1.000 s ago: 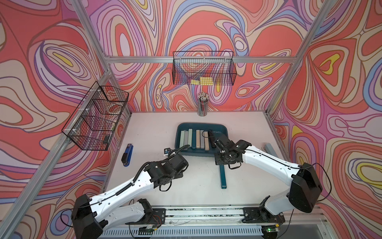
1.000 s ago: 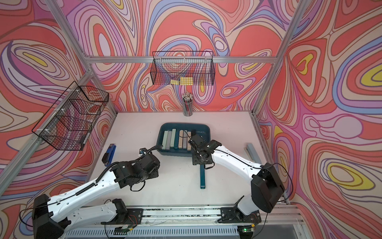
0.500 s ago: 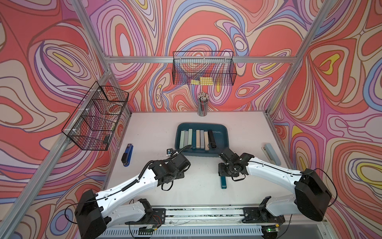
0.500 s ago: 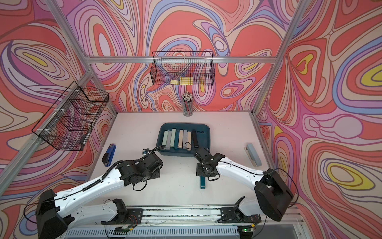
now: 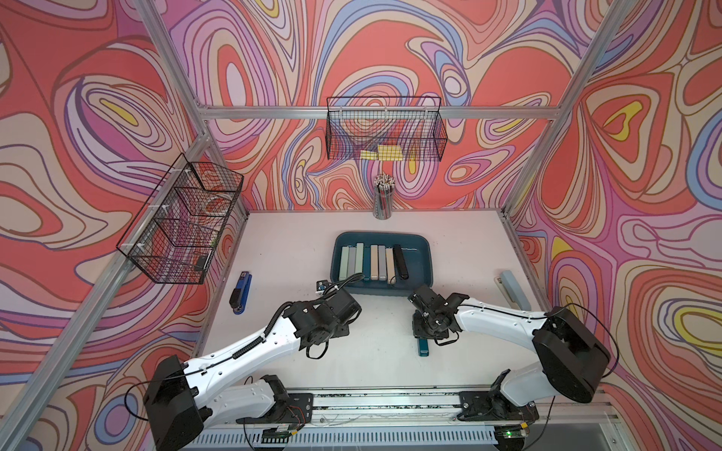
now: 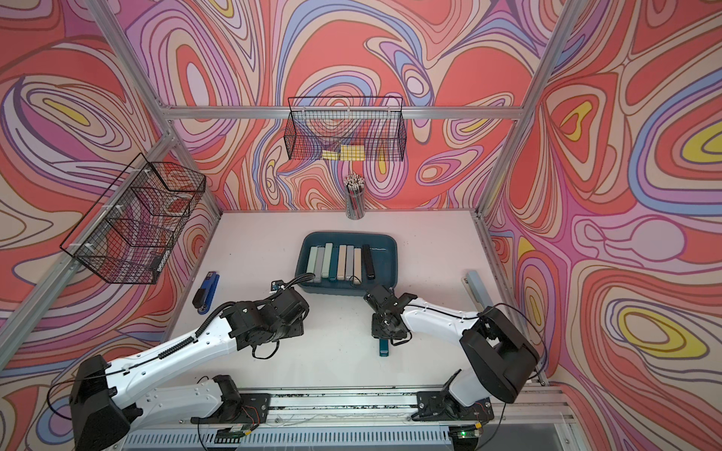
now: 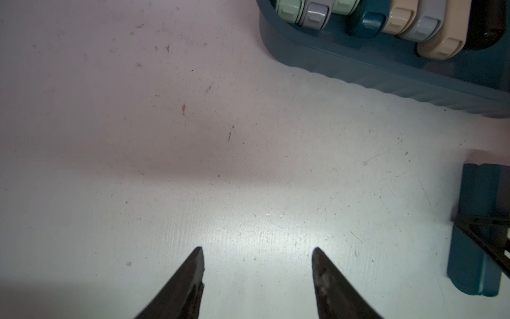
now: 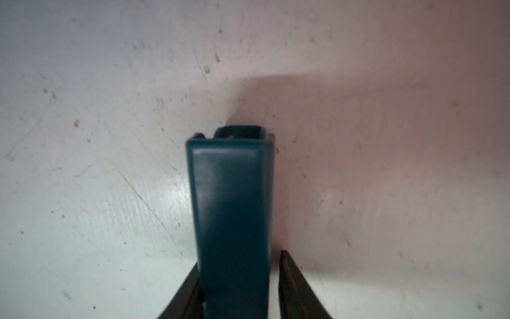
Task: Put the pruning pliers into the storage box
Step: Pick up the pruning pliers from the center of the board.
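We read the table as a clock face, twelve at the back wall and six at the arms' rail. The storage box (image 5: 418,263) sits just toward twelve of the centre. Inside it a row of pruning pliers (image 5: 374,263) lies side by side, lengths running twelve to six. They are pale green, grey, dark teal and beige, and a black case (image 5: 401,261) lies slightly slanted at the three o'clock end.

A dark teal case (image 5: 423,346) lies on the table outside the box, at about five o'clock from it. Only its six o'clock end shows past the arm in both top views. The right gripper (image 8: 239,258) is down over it. In the right wrist view its fingers (image 8: 292,284) straddle the case at a narrow setting. One is against a side and the other just beside the opposite side, with a thin strip of table between. We cannot tell whether the case is truly clamped.

The left gripper (image 7: 258,250) hovers over bare table at about seven o'clock from the box, moderately wide, with nothing between its tips.

A pale grey-blue bar (image 5: 513,291) lies at the three o'clock edge, a blue-and-black stapler (image 5: 240,293) toward nine, and a pencil cup (image 5: 383,199) at twelve.
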### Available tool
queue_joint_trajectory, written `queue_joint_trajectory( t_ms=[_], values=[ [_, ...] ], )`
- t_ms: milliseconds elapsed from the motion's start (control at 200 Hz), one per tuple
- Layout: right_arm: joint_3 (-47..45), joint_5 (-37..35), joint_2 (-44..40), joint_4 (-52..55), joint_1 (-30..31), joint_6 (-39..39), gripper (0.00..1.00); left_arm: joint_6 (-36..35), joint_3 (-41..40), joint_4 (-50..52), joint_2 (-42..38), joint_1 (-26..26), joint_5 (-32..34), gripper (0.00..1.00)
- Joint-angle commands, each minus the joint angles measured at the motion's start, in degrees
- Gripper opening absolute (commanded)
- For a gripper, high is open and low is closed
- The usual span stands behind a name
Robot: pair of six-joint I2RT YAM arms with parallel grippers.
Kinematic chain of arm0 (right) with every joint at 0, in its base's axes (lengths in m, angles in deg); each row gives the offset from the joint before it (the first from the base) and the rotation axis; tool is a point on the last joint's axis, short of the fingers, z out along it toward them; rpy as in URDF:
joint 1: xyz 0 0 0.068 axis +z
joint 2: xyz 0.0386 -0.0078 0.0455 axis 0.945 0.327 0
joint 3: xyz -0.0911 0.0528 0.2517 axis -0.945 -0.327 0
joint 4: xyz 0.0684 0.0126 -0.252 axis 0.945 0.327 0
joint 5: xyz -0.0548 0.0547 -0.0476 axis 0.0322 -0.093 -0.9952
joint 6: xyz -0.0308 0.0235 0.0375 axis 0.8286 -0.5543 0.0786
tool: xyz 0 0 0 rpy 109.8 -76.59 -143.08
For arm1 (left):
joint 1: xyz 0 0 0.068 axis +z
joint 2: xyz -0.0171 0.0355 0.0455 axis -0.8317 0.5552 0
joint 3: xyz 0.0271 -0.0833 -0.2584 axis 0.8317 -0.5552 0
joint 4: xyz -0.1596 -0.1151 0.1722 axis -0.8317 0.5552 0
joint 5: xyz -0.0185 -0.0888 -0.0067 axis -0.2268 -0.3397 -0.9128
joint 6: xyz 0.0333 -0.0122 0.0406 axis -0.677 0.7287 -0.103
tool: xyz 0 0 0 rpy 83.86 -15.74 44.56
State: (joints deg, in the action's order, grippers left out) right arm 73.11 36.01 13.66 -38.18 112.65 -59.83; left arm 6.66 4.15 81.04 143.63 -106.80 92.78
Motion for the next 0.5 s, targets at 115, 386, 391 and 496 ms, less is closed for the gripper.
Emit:
queue_joint_trajectory(
  t_ms=[115, 386, 391, 496],
  values=[
    [-0.4, 0.6, 1.8, -1.7, 0.5, 0.1, 0.36, 0.6, 0.6, 0.4, 0.1, 0.4, 0.5, 0.63],
    [2.7, -0.4, 1.0, 1.9, 0.6, 1.1, 0.24, 0.5, 0.6, 0.3, -0.3, 0.4, 1.2, 0.63],
    [2.8, -0.4, 1.0, 2.0, 0.6, 1.1, 0.24, 0.5, 0.5, 0.2, -0.3, 0.4, 1.2, 0.63],
    [5.2, -1.3, -0.5, 5.0, 0.7, 1.4, 0.22, 0.6, 0.3, 0.3, -0.3, 0.5, 1.2, 0.63]
  ],
)
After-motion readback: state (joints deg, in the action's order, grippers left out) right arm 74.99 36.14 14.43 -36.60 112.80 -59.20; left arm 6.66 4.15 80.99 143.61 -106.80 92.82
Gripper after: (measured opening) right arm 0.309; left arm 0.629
